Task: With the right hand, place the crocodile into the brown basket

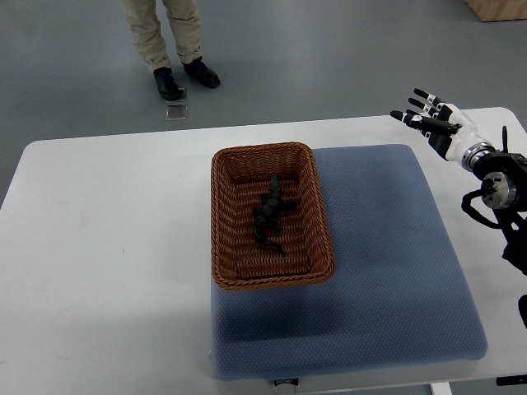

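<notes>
A blue mat (395,271) lay on the white table (99,247), reaching to its near edge. On the mat's left part sat the brown basket (219,230), and the dark crocodile (270,212) lay inside it, stretched along the middle of the basket floor. The right hand (432,123) hung over the table's far right corner, well apart from the basket, fingers spread and holding nothing. Beyond the table a person's legs (165,33) stood on the grey floor.
</notes>
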`<state>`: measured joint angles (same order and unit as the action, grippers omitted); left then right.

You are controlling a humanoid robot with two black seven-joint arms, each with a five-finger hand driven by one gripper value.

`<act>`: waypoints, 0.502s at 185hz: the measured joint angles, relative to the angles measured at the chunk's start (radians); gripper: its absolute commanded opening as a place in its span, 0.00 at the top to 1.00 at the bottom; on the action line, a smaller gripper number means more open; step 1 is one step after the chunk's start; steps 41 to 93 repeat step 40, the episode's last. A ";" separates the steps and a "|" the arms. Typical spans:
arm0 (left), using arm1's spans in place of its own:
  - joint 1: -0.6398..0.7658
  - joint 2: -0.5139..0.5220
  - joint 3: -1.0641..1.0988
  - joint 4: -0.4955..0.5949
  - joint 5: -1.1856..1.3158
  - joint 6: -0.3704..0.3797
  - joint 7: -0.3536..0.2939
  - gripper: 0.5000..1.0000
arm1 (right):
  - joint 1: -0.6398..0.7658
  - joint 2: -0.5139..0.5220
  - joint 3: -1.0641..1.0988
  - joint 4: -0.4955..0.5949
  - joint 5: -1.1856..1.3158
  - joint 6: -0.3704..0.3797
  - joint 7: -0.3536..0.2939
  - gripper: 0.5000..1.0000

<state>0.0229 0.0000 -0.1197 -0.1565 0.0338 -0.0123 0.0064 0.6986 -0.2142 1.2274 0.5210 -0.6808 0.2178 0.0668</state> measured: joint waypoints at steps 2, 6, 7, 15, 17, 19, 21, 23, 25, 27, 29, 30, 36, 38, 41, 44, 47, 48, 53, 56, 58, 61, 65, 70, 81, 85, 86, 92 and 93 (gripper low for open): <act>0.000 0.000 0.000 0.000 0.000 0.000 0.000 0.00 | 0.000 0.000 0.000 -0.001 0.008 0.000 0.001 0.14; 0.000 0.000 0.000 0.000 0.000 0.000 0.000 0.00 | -0.001 0.000 0.000 -0.002 0.017 0.000 0.002 0.14; 0.000 0.000 0.000 0.000 0.000 0.000 0.000 0.00 | -0.001 0.000 0.000 -0.002 0.020 0.000 0.002 0.14; 0.000 0.000 0.000 0.000 0.000 0.000 0.000 0.00 | -0.002 0.000 0.000 -0.003 0.039 0.000 0.003 0.14; 0.000 0.000 0.000 0.000 0.000 0.000 0.000 0.00 | -0.002 0.000 0.000 -0.003 0.043 0.000 0.003 0.14; 0.000 0.000 0.000 0.000 0.000 0.000 0.000 0.00 | -0.002 0.000 0.000 -0.003 0.046 0.000 0.004 0.14; 0.000 0.000 0.000 0.000 0.000 0.000 0.000 0.00 | -0.002 0.000 0.000 -0.003 0.049 0.000 0.004 0.14; 0.000 0.000 0.000 0.000 0.000 0.000 0.000 0.00 | -0.002 0.000 0.000 -0.003 0.052 0.000 0.004 0.14; 0.000 0.000 0.000 0.000 0.000 0.000 0.000 0.00 | -0.002 0.000 0.001 -0.003 0.055 0.001 0.004 0.14; 0.000 0.000 0.000 0.000 0.000 0.000 0.000 0.00 | -0.002 0.000 0.001 -0.003 0.057 0.001 0.004 0.14; 0.000 0.000 0.000 0.000 0.000 0.000 0.000 0.00 | -0.002 0.000 0.001 -0.003 0.059 0.002 0.004 0.14; 0.000 0.000 0.000 0.000 0.000 0.000 0.000 0.00 | -0.002 0.000 0.001 -0.003 0.060 0.002 0.004 0.14; 0.000 0.000 0.000 0.000 0.000 0.000 0.000 0.00 | -0.002 0.000 0.002 -0.003 0.064 0.003 0.004 0.14; 0.000 0.000 0.000 0.000 0.000 0.000 0.000 0.00 | -0.002 0.000 0.002 -0.003 0.065 0.003 0.005 0.14; 0.000 0.000 0.000 0.000 0.000 0.000 0.000 0.00 | -0.002 0.000 0.002 -0.003 0.066 0.003 0.005 0.14; 0.000 0.000 0.000 0.000 0.000 0.000 0.000 0.00 | -0.002 0.000 0.002 -0.003 0.066 0.003 0.005 0.14; 0.000 0.000 0.000 0.000 0.000 0.000 0.000 0.00 | -0.002 0.000 0.002 -0.003 0.066 0.003 0.005 0.14; 0.000 0.000 0.000 0.000 0.000 0.000 0.000 0.00 | -0.002 0.000 0.002 -0.003 0.066 0.003 0.005 0.14; 0.000 0.000 0.000 0.000 0.000 0.000 0.000 0.00 | -0.002 0.000 0.002 -0.003 0.066 0.003 0.005 0.14; 0.000 0.000 0.000 0.000 0.000 0.000 0.000 0.00 | -0.002 0.000 0.002 -0.003 0.066 0.003 0.005 0.14; 0.000 0.000 0.000 0.000 0.000 0.000 0.000 0.00 | -0.002 0.000 0.002 -0.003 0.066 0.003 0.005 0.14; 0.000 0.000 0.000 0.000 0.000 0.000 0.000 0.00 | -0.002 0.000 0.002 -0.003 0.066 0.003 0.005 0.14; 0.000 0.000 0.000 0.000 0.000 0.000 0.000 0.00 | -0.002 0.000 0.002 -0.003 0.066 0.003 0.005 0.14; 0.000 0.000 0.000 0.000 0.000 0.000 0.000 0.00 | -0.002 0.000 0.002 -0.003 0.066 0.003 0.005 0.14; 0.000 0.000 0.000 0.000 0.000 0.000 0.000 0.00 | -0.002 0.000 0.002 -0.003 0.066 0.003 0.005 0.14; 0.000 0.000 0.000 0.000 0.000 0.000 0.000 0.00 | -0.002 0.000 0.002 -0.003 0.066 0.003 0.005 0.14; 0.000 0.000 0.000 0.000 0.000 0.000 0.000 0.00 | -0.002 0.000 0.002 -0.003 0.066 0.003 0.005 0.14; 0.000 0.000 0.000 0.000 0.000 0.000 0.000 0.00 | -0.002 0.000 0.002 -0.003 0.066 0.003 0.005 0.14; 0.000 0.000 0.000 0.000 0.000 0.000 0.000 0.00 | -0.002 0.000 0.002 -0.003 0.066 0.003 0.005 0.14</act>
